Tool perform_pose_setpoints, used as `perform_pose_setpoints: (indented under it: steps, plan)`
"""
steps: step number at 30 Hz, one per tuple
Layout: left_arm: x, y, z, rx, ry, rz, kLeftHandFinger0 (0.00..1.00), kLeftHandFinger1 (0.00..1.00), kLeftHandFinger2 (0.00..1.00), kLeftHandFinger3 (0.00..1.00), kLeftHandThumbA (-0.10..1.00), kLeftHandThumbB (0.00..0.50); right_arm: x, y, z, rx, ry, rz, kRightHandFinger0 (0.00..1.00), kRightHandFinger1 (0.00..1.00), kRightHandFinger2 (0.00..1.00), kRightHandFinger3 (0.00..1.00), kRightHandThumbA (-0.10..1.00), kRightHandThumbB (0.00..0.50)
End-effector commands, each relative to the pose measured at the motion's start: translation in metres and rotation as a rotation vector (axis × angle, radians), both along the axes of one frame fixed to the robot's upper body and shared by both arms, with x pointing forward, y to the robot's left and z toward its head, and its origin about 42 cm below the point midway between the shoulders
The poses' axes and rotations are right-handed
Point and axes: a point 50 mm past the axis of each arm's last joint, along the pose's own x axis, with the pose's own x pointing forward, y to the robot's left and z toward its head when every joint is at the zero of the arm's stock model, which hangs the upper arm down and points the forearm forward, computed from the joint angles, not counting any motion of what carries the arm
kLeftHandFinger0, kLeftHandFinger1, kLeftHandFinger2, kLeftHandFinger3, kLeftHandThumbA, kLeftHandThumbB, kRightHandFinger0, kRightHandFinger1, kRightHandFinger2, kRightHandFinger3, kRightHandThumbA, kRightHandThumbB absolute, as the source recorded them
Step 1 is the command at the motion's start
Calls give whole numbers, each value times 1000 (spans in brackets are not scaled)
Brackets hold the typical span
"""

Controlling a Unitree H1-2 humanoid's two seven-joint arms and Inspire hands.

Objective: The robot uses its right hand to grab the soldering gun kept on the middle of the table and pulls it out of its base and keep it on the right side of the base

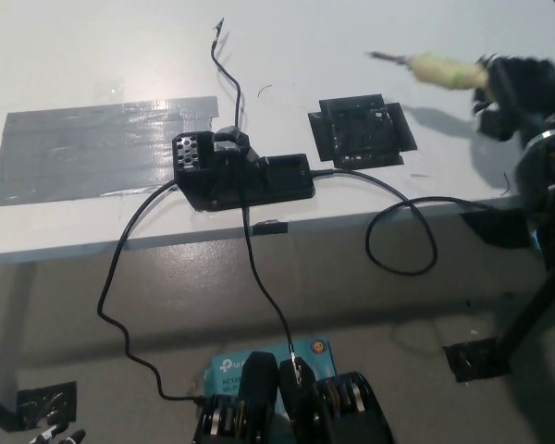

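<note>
The soldering gun (pixel 441 71), with a pale yellow grip and a thin metal tip pointing left, is held above the table's right side by my black right hand (pixel 518 88), which is shut on it. Its black cable (pixel 402 222) loops off the table edge back to the black base (pixel 243 173), which stands at the table's middle near the front edge. The gun is well to the right of the base and above a square patch of black tape (pixel 361 132). Only the fingertips of my white left hand (pixel 51 435) show at the bottom left corner.
A wide strip of grey tape (pixel 83 148) lies left of the base. Another thin black wire (pixel 227 79) runs from the base toward the table's far side. Cables (pixel 120 296) hang from the front edge down to a teal box (pixel 259 356) on the floor.
</note>
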Motion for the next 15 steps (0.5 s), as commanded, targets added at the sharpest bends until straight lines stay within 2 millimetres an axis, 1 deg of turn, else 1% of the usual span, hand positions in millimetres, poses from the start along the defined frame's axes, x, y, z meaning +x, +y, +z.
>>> perform_pose_setpoints:
  steps: [1, 2, 3, 4, 5, 6, 7, 8, 9, 10, 12, 13, 14, 15]
  plan:
    - [0, 5, 9, 23, -15, -13, 798, 860, 1000, 1000, 705, 158, 3, 2, 8, 43, 32, -28, 0, 21, 262, 602, -100, 0]
    - [0, 5, 9, 21, -16, -13, 802, 859, 1000, 1000, 702, 161, 3, 3, 6, 47, 54, -39, 0, 26, 272, 618, -100, 0]
    - [1, 5, 9, 22, -17, -13, 803, 861, 1000, 1000, 702, 164, 4, 1, 3, 57, 62, -42, 0, 64, 298, 615, -100, 0]
    - [1, 5, 9, 23, -18, -14, 803, 861, 1000, 1000, 703, 165, 4, 1, 2, 52, 86, -55, 44, 140, 401, 649, -100, 0]
    - [1, 5, 9, 25, -18, -16, 810, 863, 1000, 1000, 711, 168, 4, 0, 0, 52, 107, -62, 104, 222, 460, 711, -100, 0]
    - [1, 5, 9, 20, -20, -17, 817, 864, 1000, 1000, 710, 166, 3, -3, -2, 67, 126, -62, 132, 233, 438, 686, -100, 0]
    - [2, 6, 10, 25, -20, -18, 840, 868, 1000, 1000, 718, 171, 2, -6, -3, 81, 149, -60, 277, 387, 530, 700, -100, 0]
    - [3, 6, 11, 26, -21, -18, 842, 869, 1000, 1000, 719, 171, 2, -6, -2, 83, 151, -61, 277, 382, 519, 704, -100, 0]
    - [3, 6, 12, 29, -22, -22, 842, 878, 1000, 1000, 728, 170, 1, -11, -5, 81, 237, -92, 393, 482, 635, 888, -100, 0]
    - [3, 5, 12, 35, -23, -27, 840, 879, 1000, 1000, 738, 173, 1, -13, -6, 63, 300, -113, 505, 579, 745, 1000, -63, 0]
    - [3, 5, 11, 35, -23, -27, 843, 881, 1000, 1000, 739, 170, 0, -14, -6, 49, 345, -121, 531, 605, 761, 1000, -31, 0]
    - [3, 5, 11, 30, -24, -29, 853, 888, 1000, 1000, 735, 159, -1, -15, -5, 47, 393, -116, 631, 723, 855, 1000, 57, 0]
    - [4, 5, 11, 27, -22, -29, 858, 892, 1000, 1000, 733, 155, -1, -16, -5, 49, 412, -114, 655, 751, 882, 1000, 85, 0]
    - [3, 7, 12, 24, -23, -17, 865, 895, 1000, 1000, 716, 157, 0, -13, -5, 68, 443, -96, 756, 856, 999, 1000, 148, 5]
